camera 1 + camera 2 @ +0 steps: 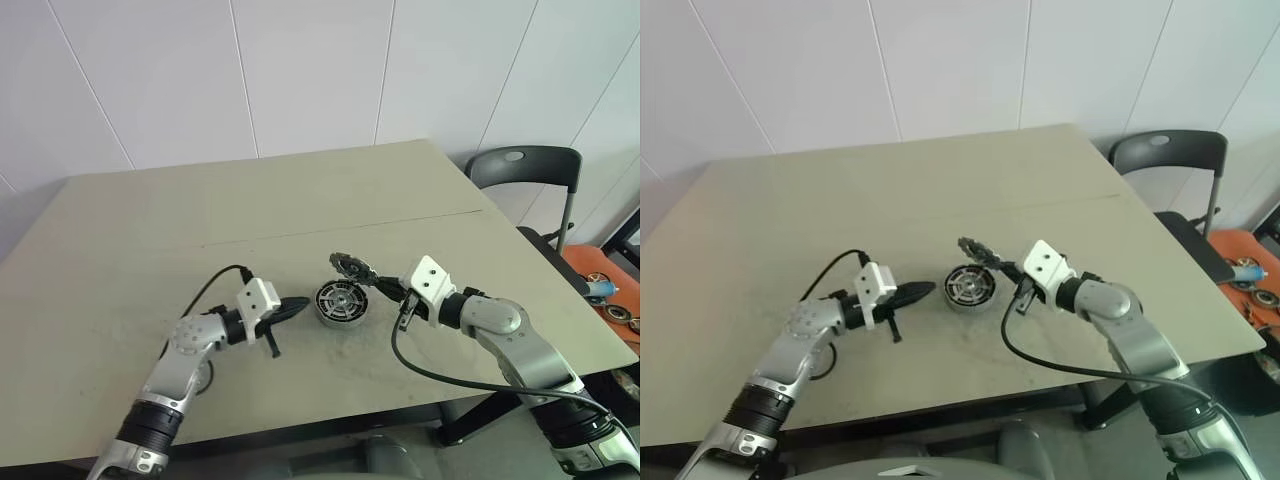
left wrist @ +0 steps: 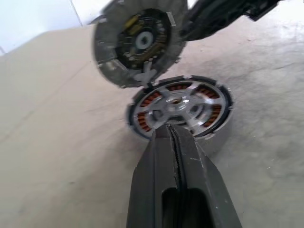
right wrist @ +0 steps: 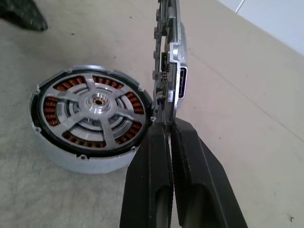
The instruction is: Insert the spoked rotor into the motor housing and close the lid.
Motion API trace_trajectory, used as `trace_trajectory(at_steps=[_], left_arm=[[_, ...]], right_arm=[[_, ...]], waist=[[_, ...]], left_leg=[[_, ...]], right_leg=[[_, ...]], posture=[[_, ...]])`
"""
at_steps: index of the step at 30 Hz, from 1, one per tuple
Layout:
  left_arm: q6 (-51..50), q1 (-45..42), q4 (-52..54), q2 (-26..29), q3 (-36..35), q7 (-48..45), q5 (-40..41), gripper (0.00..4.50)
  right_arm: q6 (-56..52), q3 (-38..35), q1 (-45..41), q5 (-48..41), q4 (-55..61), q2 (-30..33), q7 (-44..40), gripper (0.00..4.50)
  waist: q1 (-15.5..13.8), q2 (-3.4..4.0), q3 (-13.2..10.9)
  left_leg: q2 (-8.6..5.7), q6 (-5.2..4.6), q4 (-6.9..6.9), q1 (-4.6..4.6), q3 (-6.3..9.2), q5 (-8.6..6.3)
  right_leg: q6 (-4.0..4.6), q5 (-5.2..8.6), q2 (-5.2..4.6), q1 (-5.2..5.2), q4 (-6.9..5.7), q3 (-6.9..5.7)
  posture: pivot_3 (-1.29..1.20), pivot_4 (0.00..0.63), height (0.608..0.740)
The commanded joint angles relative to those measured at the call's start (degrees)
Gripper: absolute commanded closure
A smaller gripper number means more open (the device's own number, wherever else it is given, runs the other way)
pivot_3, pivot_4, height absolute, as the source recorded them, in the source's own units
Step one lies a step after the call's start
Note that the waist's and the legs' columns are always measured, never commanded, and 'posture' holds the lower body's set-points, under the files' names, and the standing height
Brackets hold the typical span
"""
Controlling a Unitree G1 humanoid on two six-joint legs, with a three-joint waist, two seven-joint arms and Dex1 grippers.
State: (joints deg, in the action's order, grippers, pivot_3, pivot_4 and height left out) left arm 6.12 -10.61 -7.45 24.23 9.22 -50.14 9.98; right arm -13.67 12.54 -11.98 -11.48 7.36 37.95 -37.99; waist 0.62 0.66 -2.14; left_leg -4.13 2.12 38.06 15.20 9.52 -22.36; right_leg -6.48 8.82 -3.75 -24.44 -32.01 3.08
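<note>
The motor housing lies on the table's middle, its copper windings showing between the silver spokes of the spoked rotor, which sits inside it. My right gripper is shut on the edge of the lid, a grey slotted cap held tilted on edge just above the housing's far right rim. In the right wrist view the lid stands edge-on beside the housing. My left gripper is shut and empty, pointing at the housing's left side a little short of it.
The beige table has bare room all around the housing. A black chair stands off the back right corner. Orange clutter lies on the floor at the right, past the table edge.
</note>
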Motion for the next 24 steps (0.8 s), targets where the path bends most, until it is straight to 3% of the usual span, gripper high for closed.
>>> trace_trajectory(at_steps=[1,7,10,14,19,22,24], left_arm=[[2.17,-1.92,-1.2,-0.18,-1.09,0.44,-0.35,4.5],[2.55,-2.52,-2.06,-1.1,-0.65,0.71,-1.01,4.5],[2.38,-2.83,-2.03,-1.37,-0.52,0.8,-1.15,4.5],[2.02,-3.72,-2.62,-1.15,-0.99,0.37,-0.79,4.5],[1.2,-3.9,-2.47,-0.68,-2.1,-1.03,1.16,4.5],[0.92,-3.28,-1.89,-0.7,-1.83,-0.98,0.88,4.5],[0.88,-2.87,-1.65,-0.68,-1.73,-1.01,0.77,4.5]], right_arm=[[-0.41,-0.68,-0.03,-1.1,0.41,-0.55,-3.66,3.81],[-0.02,-0.91,0.23,0.04,-0.27,-0.49,-7.48,1.78],[0.23,-1.05,0.14,0.31,-0.96,-0.36,-8.85,1.78],[-8.94,-6.37,-1.13,-12.27,2.47,-3.78,-11.61,1.78],[-15.06,-9.45,-6.44,-14.57,1.08,-8.65,-5.93,1.78],[-15.85,-6.33,-8.83,-10.82,-0.85,-9.5,-4.81,1.17],[-16.15,-3.73,-10.23,-8.62,-2.16,-10.34,-4.66,0.53]], waist=[[-0.12,-0.05,-0.03],[-0.83,-0.07,-0.05],[-1.36,-0.07,-0.06],[-1.4,-0.08,-0.06],[-1.27,-0.07,-0.06],[-1.35,-0.07,-0.06],[-1.34,-0.07,-0.06]], left_leg=[[0.0,0.0,0.0,0.0,0.0,0.0],[-0.02,0.02,0.0,0.09,0.0,-0.01],[-0.01,0.02,-0.01,0.09,-0.01,-0.01],[-0.01,0.02,-0.01,0.09,0.01,-0.01],[-0.01,0.02,0.0,0.07,-0.02,-0.01],[0.0,0.02,-0.02,0.07,0.02,-0.01],[0.0,0.02,-0.02,0.1,0.02,-0.01]], right_leg=[[0.0,0.0,0.0,0.0,0.0,0.0],[-0.1,-0.08,-0.03,-0.03,0.12,0.0],[-0.09,-0.08,-0.03,-0.04,0.12,0.0],[-0.09,-0.08,-0.02,-0.03,0.11,0.0],[-0.05,-0.11,-0.02,-0.03,0.1,0.01],[-0.06,-0.11,0.0,-0.06,0.07,-0.02],[-0.06,-0.12,0.0,-0.08,0.08,-0.02]], posture=[[0.0,0.0,0.74],[0.0,0.0,0.74],[0.0,0.0,0.74],[0.0,0.0,0.74],[0.0,0.0,0.74],[0.0,0.0,0.74],[0.0,0.0,0.74]])
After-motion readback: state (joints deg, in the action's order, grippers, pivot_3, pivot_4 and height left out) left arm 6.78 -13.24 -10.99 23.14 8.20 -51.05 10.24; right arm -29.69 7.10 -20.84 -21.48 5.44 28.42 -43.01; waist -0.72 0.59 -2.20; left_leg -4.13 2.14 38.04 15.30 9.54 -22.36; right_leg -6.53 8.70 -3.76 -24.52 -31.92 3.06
